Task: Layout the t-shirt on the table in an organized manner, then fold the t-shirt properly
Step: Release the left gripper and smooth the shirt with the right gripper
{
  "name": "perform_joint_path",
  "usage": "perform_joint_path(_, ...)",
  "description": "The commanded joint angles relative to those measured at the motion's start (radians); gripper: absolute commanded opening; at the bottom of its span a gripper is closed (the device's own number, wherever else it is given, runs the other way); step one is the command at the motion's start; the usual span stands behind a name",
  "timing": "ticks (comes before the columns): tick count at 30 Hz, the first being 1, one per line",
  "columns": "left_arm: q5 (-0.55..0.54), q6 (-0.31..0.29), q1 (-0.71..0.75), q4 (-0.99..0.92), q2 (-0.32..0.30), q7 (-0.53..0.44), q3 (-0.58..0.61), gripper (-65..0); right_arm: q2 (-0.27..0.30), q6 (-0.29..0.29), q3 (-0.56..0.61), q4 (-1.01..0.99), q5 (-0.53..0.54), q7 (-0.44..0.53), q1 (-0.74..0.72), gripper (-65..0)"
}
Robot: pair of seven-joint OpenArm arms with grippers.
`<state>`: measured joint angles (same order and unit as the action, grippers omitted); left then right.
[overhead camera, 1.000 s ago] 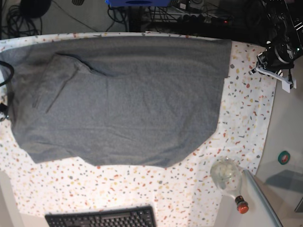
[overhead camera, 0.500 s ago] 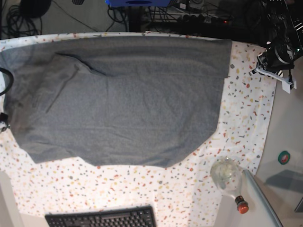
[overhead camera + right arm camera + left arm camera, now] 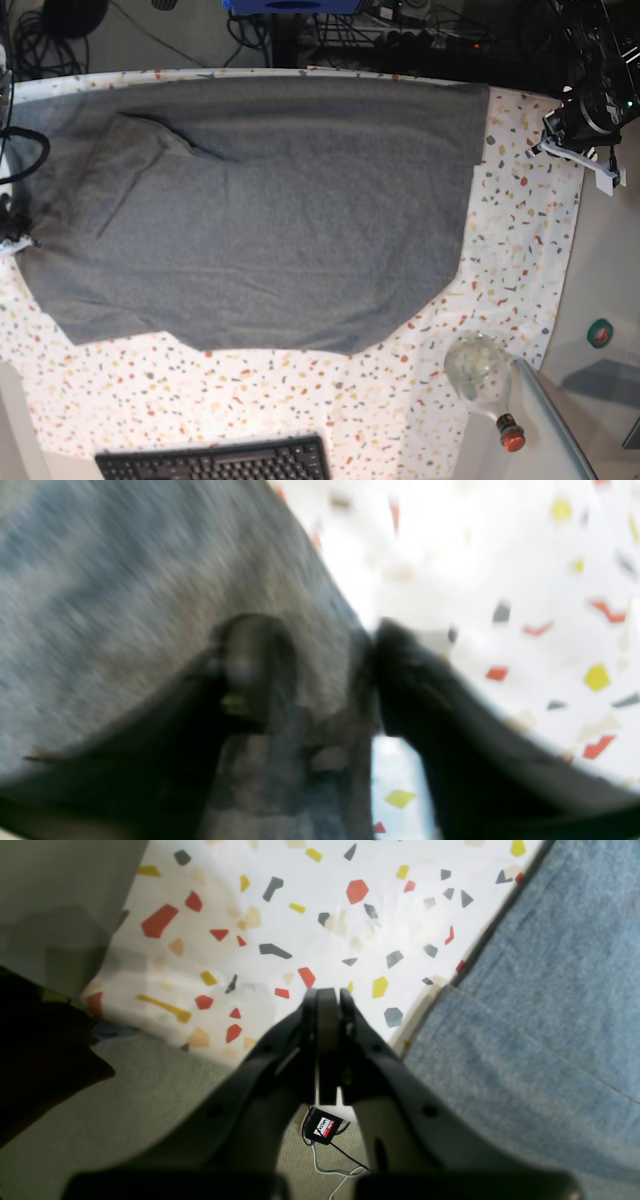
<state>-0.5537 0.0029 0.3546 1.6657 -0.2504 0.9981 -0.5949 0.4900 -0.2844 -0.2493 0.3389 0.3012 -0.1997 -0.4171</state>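
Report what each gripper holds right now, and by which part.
Left gripper: shut on nothing, over the table. Right gripper: jaws astride the t-shirt's edge; too blurred to tell if gripped.

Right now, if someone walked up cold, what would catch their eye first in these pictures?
The big grey t-shirt, spread across most of the speckled table, with one sleeve folded over at the base view's left. Next, the glass bottle with a red cap lying at the table's lower right corner, and the black keyboard at the bottom edge. The left gripper hangs shut over bare cloth beside the shirt's edge.
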Motion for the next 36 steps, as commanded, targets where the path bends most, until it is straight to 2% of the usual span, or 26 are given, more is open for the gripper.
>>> perform_joint_path(1,-0.007,-0.001,0.001,0.012,-0.016,-0.012,-0.007,-65.0,0.026,-0.003,-0.005,0.015,0.005,0.013,-0.027,-61.2)
perform_joint_path(2,-0.007,-0.001,0.001,0.012,-0.016,-0.012,-0.007,-65.0,0.026,-0.003,-0.005,0.015,0.006,0.013,-0.027,-65.0)
perform_joint_path(5,-0.007,-0.001,0.001,0.015,-0.014,-0.012,-0.007,-65.0,0.026,-0.003,-0.063,0.062,0.008,0.006,-0.006,-65.0)
perform_joint_path(7,-0.007,-0.001,0.002,0.015,-0.014,-0.012,-0.007,-65.0,0.022,-0.005,-0.143,0.171,0.006,-0.05,0.054,-65.0)
perform_joint_path(9,-0.007,-0.001,0.002,0.011,-0.016,-0.012,-0.007,-65.0,0.009,-0.005,-0.204,0.357,0.006,-0.171,0.134,-65.0)
perform_joint_path(14,-0.007,-0.001,-0.002,0.012,-0.013,-0.012,-0.001,-65.0,-0.101,-0.005,-0.313,0.823,0.006,-0.467,0.312,-65.0)
perform_joint_path(18,-0.007,-0.001,-0.009,0.012,-0.013,-0.012,0.0,-65.0,-0.199,-0.005,-0.351,1.009,0.006,-0.604,0.38,-65.0)
perform_joint_path(23,-0.007,-0.001,-0.01,0.012,-0.014,-0.012,-0.001,-65.0,-0.304,-0.005,-0.413,1.063,0.0,-0.666,0.418,-65.0)
perform_joint_path(27,-0.007,-0.001,-0.009,0.012,-0.016,-0.012,-0.006,-65.0,-0.317,0.001,-0.414,1.063,0.0,-0.676,0.446,-65.0)
perform_joint_path(29,-0.007,-0.001,-0.007,0.012,-0.016,-0.012,-0.006,-65.0,-0.317,0.001,-0.416,1.066,0.0,-0.709,0.45,-65.0)
perform_joint_path(30,-0.007,-0.001,-0.006,0.012,-0.016,-0.012,-0.006,-65.0,-0.317,0.001,-0.419,1.08,0.0,-0.725,0.452,-62.0)
perform_joint_path(32,-0.007,-0.001,-0.004,0.012,-0.016,-0.012,-0.007,-65.0,-0.328,0.001,-0.462,1.15,0.006,-0.748,0.469,-45.5)
perform_joint_path(33,-0.007,-0.001,-0.004,0.012,-0.016,-0.012,-0.007,-65.0,-0.354,0.001,-0.477,1.202,0.0,-0.746,0.473,-40.7)
perform_joint_path(34,-0.007,-0.001,-0.004,0.012,-0.016,-0.012,-0.007,-65.0,-0.371,0.001,-0.486,1.253,-0.001,-0.737,0.476,-38.3)
perform_joint_path(36,-0.007,-0.001,-0.004,0.011,-0.016,-0.012,-0.007,-65.0,-0.368,0.001,-0.471,1.307,-0.012,-0.722,0.467,-38.0)
